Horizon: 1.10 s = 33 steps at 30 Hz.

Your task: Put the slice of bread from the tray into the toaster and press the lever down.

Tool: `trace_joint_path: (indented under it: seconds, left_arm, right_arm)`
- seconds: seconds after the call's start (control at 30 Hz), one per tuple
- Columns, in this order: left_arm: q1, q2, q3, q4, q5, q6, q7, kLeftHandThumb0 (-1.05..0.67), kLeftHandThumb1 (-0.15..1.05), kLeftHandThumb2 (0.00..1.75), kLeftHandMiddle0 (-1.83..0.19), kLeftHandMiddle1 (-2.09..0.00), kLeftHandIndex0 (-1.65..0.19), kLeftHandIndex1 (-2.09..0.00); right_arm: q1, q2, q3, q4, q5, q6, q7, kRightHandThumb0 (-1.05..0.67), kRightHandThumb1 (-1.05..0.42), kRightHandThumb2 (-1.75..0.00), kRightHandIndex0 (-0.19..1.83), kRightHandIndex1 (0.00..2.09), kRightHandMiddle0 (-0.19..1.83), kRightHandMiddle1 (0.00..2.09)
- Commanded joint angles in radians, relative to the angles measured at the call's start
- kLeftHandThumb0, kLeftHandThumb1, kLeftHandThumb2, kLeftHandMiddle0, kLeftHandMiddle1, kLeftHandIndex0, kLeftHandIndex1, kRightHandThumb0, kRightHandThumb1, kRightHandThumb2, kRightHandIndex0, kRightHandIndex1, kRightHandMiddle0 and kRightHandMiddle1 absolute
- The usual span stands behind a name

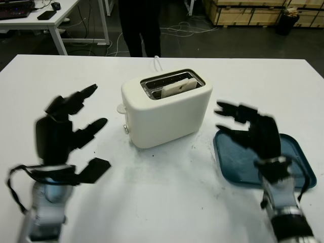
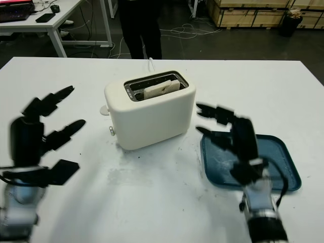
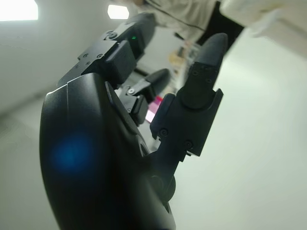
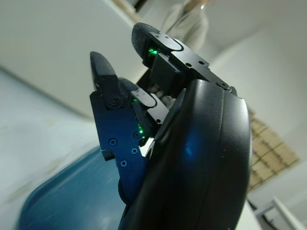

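While both hands hold nothing, the slice of bread [image 1: 178,86] stands upright in a slot of the white toaster [image 1: 164,109], its top edge above the rim. Left hand [image 1: 68,134] is open, raised over the white table [image 1: 162,202] left of the toaster. Right hand [image 1: 250,132] is open above the blue tray [image 1: 298,169], right of the toaster. Lever [image 1: 120,108] sits on the toaster's left end.

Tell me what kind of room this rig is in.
Probably a lab or workshop: a white test table, wooden crates on the dark floor behind, cables trailing, and a desk with a laptop.
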Motion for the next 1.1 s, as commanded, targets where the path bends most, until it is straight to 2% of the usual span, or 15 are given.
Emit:
trace_joint_path:
  seconds: [0.0, 0.17, 0.33, 0.43, 0.63, 0.87, 1.07]
  left_arm:
    - [-0.032, 0.066, 0.014, 0.024, -0.008, -0.049, -0.050, -0.05, 0.62, 0.00, -0.88, -0.82, -0.99, -0.28]
    - [-0.099, 0.159, 0.020, 0.046, 0.013, -0.060, -0.143, -0.09, 0.60, 0.00, -0.98, -0.66, -1.09, -0.20]
    - [-0.176, 0.215, -0.022, 0.101, 0.061, -0.094, -0.181, -0.15, 0.56, 0.00, -1.10, -0.55, -1.18, -0.14]
    - [-0.219, 0.234, -0.056, 0.173, 0.101, -0.158, -0.152, -0.17, 0.55, 0.00, -1.15, -0.54, -1.22, -0.14]
    - [-0.284, 0.227, -0.113, 0.330, 0.174, -0.274, -0.046, -0.17, 0.57, 0.01, -1.22, -0.58, -1.29, -0.12]
    - [-0.305, 0.215, -0.154, 0.407, 0.204, -0.282, -0.003, -0.26, 0.61, 0.01, -1.21, -0.65, -1.31, -0.10]
    - [-0.315, 0.210, -0.170, 0.455, 0.228, -0.268, 0.030, -0.23, 0.62, 0.01, -1.21, -0.70, -1.34, -0.09]
  right_arm:
    - [0.014, 0.014, -0.005, -0.055, 0.035, 0.043, 0.018, -0.16, -0.91, -0.01, 0.98, 0.14, 0.90, 0.02]
    - [0.025, 0.014, -0.009, -0.149, 0.078, 0.133, 0.069, -0.18, -0.91, -0.01, 0.99, 0.12, 0.93, 0.02]
    - [0.001, -0.014, -0.028, -0.201, 0.112, 0.203, 0.136, -0.20, -0.91, -0.01, 0.99, 0.11, 0.94, 0.02]
    - [-0.007, -0.013, -0.041, -0.233, 0.118, 0.250, 0.145, -0.22, -0.90, 0.00, 1.00, 0.10, 0.95, 0.02]
    - [-0.019, -0.006, -0.048, -0.226, 0.085, 0.241, 0.147, -0.20, -0.88, 0.00, 1.00, 0.10, 0.94, 0.01]
    - [-0.024, -0.010, -0.052, -0.212, 0.081, 0.225, 0.164, -0.21, -0.88, 0.00, 1.01, 0.09, 0.94, 0.01]
    - [-0.023, -0.008, -0.054, -0.207, 0.076, 0.220, 0.167, -0.19, -0.87, 0.00, 1.02, 0.08, 0.94, 0.00]
